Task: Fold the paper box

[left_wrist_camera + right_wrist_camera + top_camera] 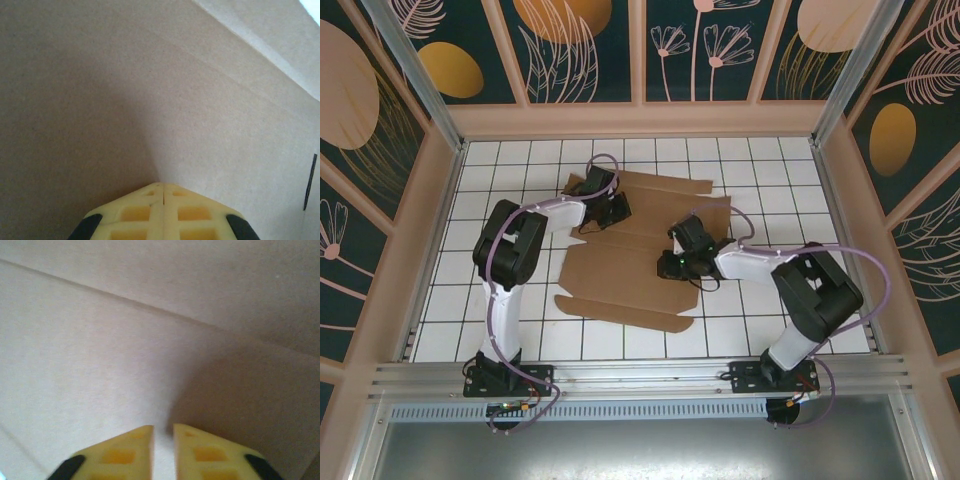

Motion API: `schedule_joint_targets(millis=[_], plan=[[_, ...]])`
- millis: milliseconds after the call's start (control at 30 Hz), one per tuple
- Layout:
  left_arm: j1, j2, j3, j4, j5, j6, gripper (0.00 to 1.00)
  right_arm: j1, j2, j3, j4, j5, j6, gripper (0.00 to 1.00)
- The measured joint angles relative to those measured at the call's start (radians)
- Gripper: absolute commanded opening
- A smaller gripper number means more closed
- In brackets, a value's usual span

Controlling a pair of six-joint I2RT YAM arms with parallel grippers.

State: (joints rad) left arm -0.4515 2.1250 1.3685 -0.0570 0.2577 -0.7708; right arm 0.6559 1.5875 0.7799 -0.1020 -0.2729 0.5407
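Observation:
The paper box point(630, 285) is a plain brown die-cut cardboard sheet lying flat and unfolded on the white tiled table, with flaps at its far and near edges. My left gripper point(616, 207) rests on the sheet's far left part. In the left wrist view its yellow fingers are shut tip to tip point(162, 186) against the cardboard point(150, 90), holding nothing. My right gripper point(674, 264) sits over the sheet's middle right. Seen from the right wrist, this gripper point(163, 429) stands open by a narrow gap just above the cardboard point(125, 350), near a crease point(150, 307).
The white tiled table point(500, 170) is ringed by low beige walls point(640, 120) and patterned panels. A metal rail point(640, 375) carrying both arm bases runs along the near edge. Bare tiles lie left, right and behind the sheet.

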Motion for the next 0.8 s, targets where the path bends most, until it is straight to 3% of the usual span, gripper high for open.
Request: schedule_joint_targets(millis=[100, 267, 367, 467, 700, 800], plan=[[0.0, -0.031, -0.009, -0.007, 0.0, 0.0, 0.0, -0.089, -0.113, 0.024, -0.038, -0.034, -0.011, 0.44], [0.0, -0.095, -0.018, 0.016, 0.019, -0.012, 0.0, -0.346, -0.193, 0.135, -0.078, 0.002, -0.042, 0.64], [0.0, -0.091, -0.013, 0.029, 0.026, -0.019, 0.0, -0.457, -0.161, 0.178, -0.106, 0.045, -0.061, 0.65], [0.0, -0.068, -0.007, 0.032, 0.03, -0.023, 0.0, -0.506, -0.058, 0.229, -0.134, 0.071, -0.091, 0.64], [0.005, 0.005, 0.0, 0.039, 0.03, -0.024, 0.0, -0.545, 0.205, 0.324, -0.172, 0.043, -0.161, 0.64], [0.008, 0.027, 0.0, 0.048, 0.037, -0.024, 0.0, -0.55, 0.254, 0.346, -0.191, 0.042, -0.183, 0.59]])
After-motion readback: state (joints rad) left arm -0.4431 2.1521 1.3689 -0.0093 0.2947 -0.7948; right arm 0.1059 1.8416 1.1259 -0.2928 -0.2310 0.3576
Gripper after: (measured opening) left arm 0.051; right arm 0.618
